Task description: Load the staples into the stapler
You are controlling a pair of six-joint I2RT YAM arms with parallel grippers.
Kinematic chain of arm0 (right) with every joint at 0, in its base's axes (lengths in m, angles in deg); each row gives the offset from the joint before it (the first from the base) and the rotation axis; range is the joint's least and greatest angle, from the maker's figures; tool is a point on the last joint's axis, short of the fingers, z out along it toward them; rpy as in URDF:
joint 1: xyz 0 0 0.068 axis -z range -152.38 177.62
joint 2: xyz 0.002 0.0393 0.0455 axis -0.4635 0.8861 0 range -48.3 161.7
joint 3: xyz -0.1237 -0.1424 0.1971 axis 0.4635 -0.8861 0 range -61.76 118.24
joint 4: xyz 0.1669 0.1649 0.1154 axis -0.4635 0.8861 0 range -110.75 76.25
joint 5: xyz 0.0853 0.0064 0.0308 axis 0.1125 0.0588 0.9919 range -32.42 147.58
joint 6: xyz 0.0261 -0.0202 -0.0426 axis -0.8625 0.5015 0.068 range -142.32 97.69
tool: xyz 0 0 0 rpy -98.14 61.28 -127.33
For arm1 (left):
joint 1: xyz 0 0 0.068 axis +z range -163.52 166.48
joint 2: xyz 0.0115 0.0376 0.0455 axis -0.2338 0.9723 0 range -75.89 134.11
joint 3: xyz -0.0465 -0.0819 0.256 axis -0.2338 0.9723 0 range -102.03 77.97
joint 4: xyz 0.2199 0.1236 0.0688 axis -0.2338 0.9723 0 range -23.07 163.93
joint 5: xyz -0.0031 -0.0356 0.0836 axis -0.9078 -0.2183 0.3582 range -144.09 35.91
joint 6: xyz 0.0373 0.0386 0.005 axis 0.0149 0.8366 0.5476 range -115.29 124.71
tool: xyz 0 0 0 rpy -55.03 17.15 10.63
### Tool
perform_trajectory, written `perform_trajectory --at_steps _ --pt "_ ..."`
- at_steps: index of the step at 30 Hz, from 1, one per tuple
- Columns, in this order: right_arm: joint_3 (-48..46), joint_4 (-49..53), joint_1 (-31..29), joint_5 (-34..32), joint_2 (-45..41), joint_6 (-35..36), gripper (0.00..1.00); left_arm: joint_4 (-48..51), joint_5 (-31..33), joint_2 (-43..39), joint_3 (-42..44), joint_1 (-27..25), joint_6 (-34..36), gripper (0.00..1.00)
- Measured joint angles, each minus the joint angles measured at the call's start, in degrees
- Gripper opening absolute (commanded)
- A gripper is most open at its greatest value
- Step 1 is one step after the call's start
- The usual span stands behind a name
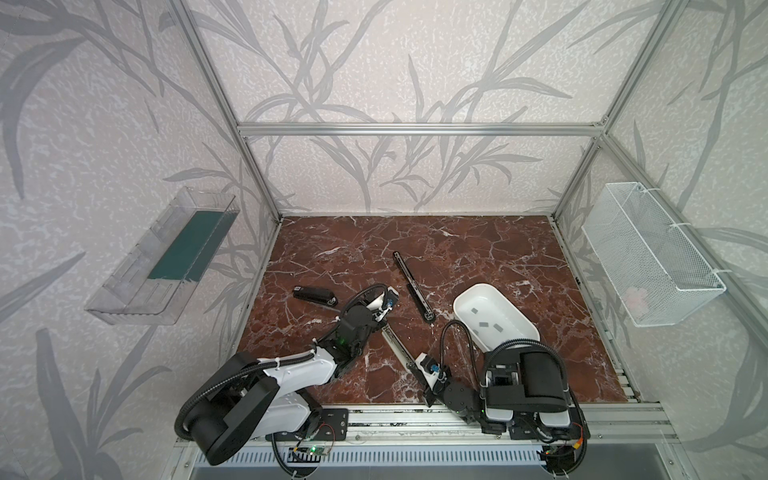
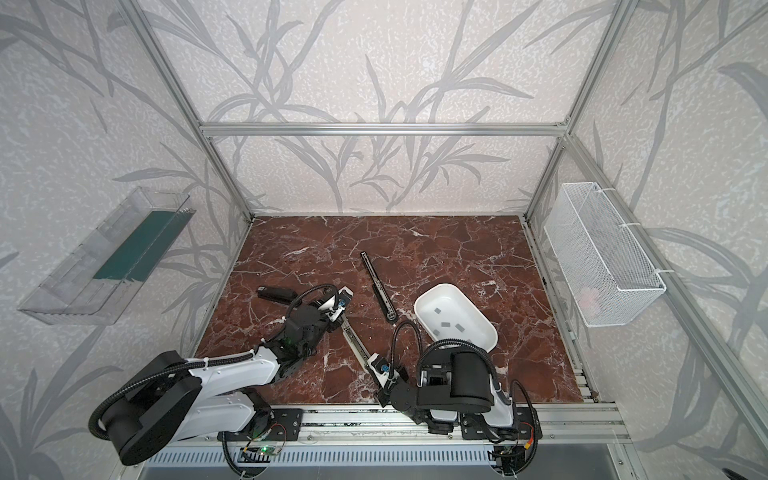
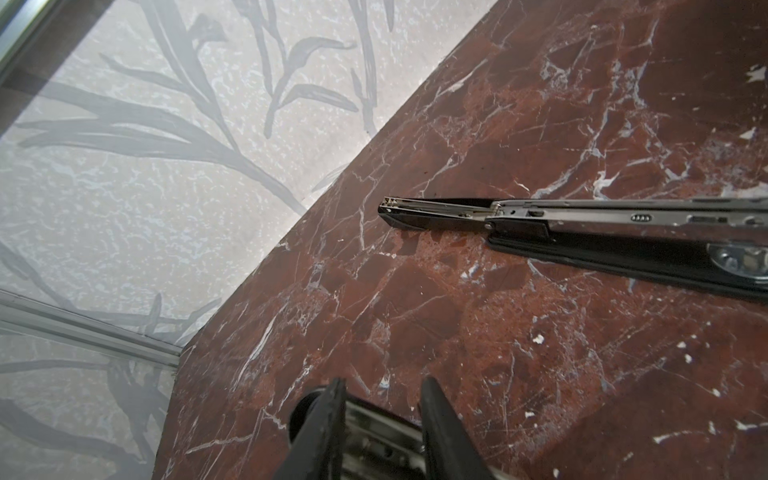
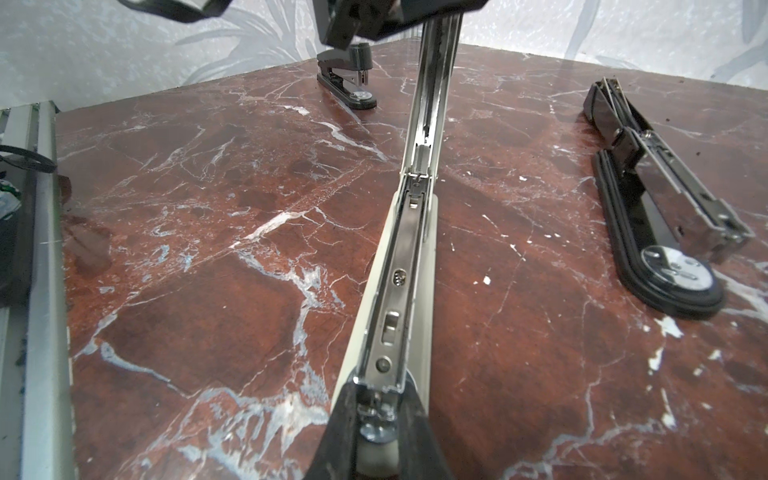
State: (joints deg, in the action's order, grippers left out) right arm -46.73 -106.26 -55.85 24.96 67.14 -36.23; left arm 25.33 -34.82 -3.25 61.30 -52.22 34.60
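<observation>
A long pale stapler lies opened out on the red marble table, held by both grippers. My left gripper is shut on its far, raised metal arm; the black fingers clamp the metal channel. My right gripper is shut on the near end, where the metal magazine sits on the beige base. The staples, small grey strips, lie loose in a white tub to the right of the arms, also seen in a top view as staples.
A long black stapler lies opened out mid-table, between the held stapler and the tub. A small black stapler sits at the left. A clear shelf hangs on the left wall, a wire basket on the right.
</observation>
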Motion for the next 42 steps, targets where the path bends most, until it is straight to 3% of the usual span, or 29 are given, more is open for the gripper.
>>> perform_trajectory --at_steps 9,14,18,24,35,40,42 --pt "1.4 -0.9 0.2 -1.7 1.8 -1.7 0.03 2.0 -1.5 -1.7 -1.6 0.4 0.2 0.38" --pt "2.2 -1.9 3.6 0.6 2.6 -3.9 0.05 6.7 -3.0 -7.5 -4.7 0.6 0.7 0.48" --pt "3.2 -0.8 6.7 3.8 2.2 -3.6 0.06 10.9 -4.9 -13.7 -6.3 2.8 0.9 0.51" --pt "10.5 10.1 12.3 9.7 0.5 -1.3 0.05 14.4 -5.9 -20.2 -6.6 8.2 0.4 0.53" --pt "22.6 32.2 29.1 24.2 -2.7 7.1 0.07 11.5 -7.8 -19.1 -1.5 17.1 0.7 0.50" --pt "26.8 39.1 32.2 26.2 -3.1 10.3 0.21 5.4 -7.1 -16.4 3.5 19.2 1.9 0.52" --pt "27.0 41.0 33.0 26.7 -3.8 11.1 0.30 5.2 -7.0 -15.6 4.3 19.8 1.4 0.52"
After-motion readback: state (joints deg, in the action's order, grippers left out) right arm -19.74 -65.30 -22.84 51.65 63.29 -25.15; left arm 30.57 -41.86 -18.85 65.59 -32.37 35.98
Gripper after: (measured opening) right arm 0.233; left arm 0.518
